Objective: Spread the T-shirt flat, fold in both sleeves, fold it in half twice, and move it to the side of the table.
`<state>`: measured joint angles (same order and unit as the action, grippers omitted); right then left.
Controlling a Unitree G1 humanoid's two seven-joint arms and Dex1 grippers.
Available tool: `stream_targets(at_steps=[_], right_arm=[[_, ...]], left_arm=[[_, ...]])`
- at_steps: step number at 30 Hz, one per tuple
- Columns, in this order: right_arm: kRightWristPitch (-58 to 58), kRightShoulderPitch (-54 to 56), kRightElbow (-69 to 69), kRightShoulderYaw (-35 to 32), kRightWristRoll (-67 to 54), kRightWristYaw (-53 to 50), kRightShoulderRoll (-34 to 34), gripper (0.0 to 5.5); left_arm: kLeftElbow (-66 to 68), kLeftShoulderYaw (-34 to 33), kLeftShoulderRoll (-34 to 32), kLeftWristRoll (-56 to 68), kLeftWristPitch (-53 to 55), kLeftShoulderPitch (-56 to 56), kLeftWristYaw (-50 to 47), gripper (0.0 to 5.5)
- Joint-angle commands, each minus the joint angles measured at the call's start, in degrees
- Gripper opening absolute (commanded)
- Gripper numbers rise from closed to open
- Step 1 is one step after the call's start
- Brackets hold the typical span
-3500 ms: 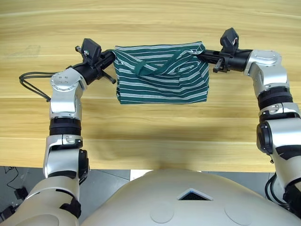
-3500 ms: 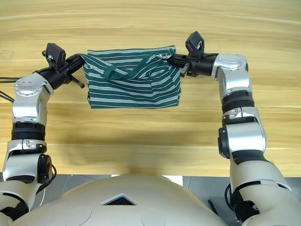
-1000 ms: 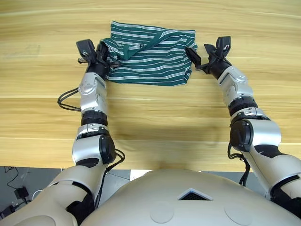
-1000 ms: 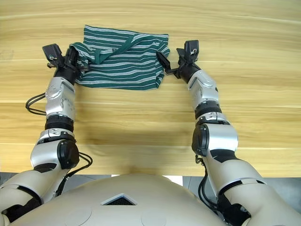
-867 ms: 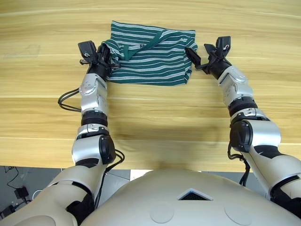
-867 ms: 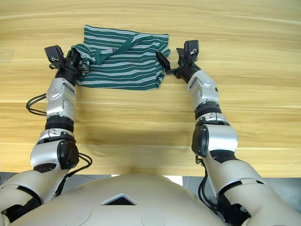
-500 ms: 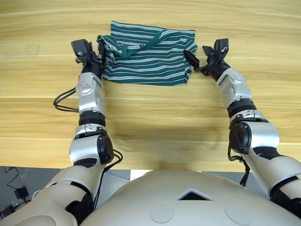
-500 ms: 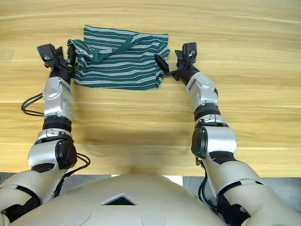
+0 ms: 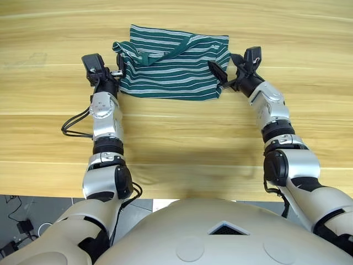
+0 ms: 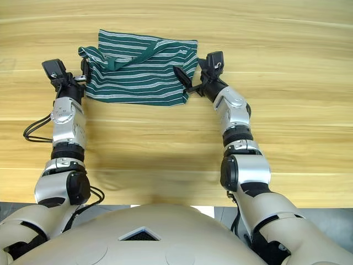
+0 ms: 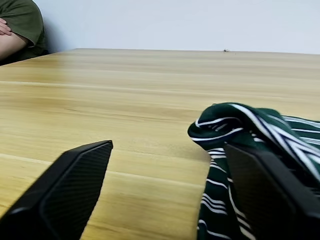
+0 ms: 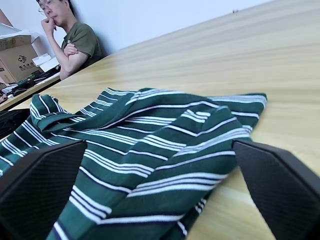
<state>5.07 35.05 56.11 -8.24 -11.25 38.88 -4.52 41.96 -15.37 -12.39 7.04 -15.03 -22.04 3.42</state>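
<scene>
The green, white-striped T-shirt (image 9: 171, 63) lies folded into a small rectangle on the wooden table, its neckline on top. My left gripper (image 9: 110, 69) sits at the shirt's left edge, open, and holds nothing. In the left wrist view the bunched corner of the T-shirt (image 11: 250, 135) lies beside one of the spread fingers (image 11: 65, 195). My right gripper (image 9: 226, 69) stands open at the shirt's right edge. Its fingers (image 12: 280, 185) are wide apart, low over the table, with the T-shirt (image 12: 150, 150) just ahead of them.
The wooden table (image 9: 176, 143) extends well beyond the shirt on the left, right and far side. Its front edge (image 9: 176, 194) is near my body. A black cable (image 9: 74, 118) loops beside my left forearm.
3.5 s ago both grippers held the shirt up by its top corners. It now lies farther back on the table. The left gripper has let go and drawn back; the right has edged closer.
</scene>
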Motion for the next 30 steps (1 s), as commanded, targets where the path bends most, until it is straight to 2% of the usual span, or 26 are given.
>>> stream_targets(at_steps=[1, 3, 5, 10, 14, 18, 25, 30], right_arm=[[6.81, -1.15, -2.63, 12.09, 17.43, -11.36, -4.97, 5.40], [10.59, -1.40, -5.07, 20.65, 29.32, -16.59, -8.98, 5.40], [12.04, -1.53, -7.52, 25.81, 35.94, -18.33, -11.26, 5.40], [13.68, 0.64, -5.29, 32.00, 42.57, -19.77, -14.71, 5.40], [14.14, 1.00, -2.88, 32.83, 42.13, -18.78, -16.18, 5.40], [14.88, -3.67, -8.30, 32.41, 40.19, -16.99, -17.86, 5.40], [9.02, -16.32, -25.94, 30.09, 34.01, -9.23, -23.53, 5.40], [3.90, -26.06, -44.82, 31.02, 31.48, 1.83, -31.81, 5.40]], left_arm=[[-15.37, -0.74, -0.03, -0.51, -0.84, 2.80, -3.49, 4.74], [-25.64, -0.59, 0.07, -1.35, 0.06, 4.03, -5.30, 4.74], [-34.05, 0.13, 0.46, -1.87, 2.46, 4.67, -6.54, 4.74], [-47.66, 2.62, 1.44, -0.82, 11.23, 5.42, -6.63, 4.74], [-49.93, 3.83, 1.88, -0.94, 15.10, 5.30, -6.17, 4.74], [-49.43, 3.29, 1.95, 0.17, 17.64, 5.40, -5.80, 4.74], [-49.26, 4.22, 1.72, -0.56, 19.46, 5.97, -4.59, 4.74], [-48.83, 4.27, 0.10, -1.06, 21.08, 6.03, -3.13, 4.74]])
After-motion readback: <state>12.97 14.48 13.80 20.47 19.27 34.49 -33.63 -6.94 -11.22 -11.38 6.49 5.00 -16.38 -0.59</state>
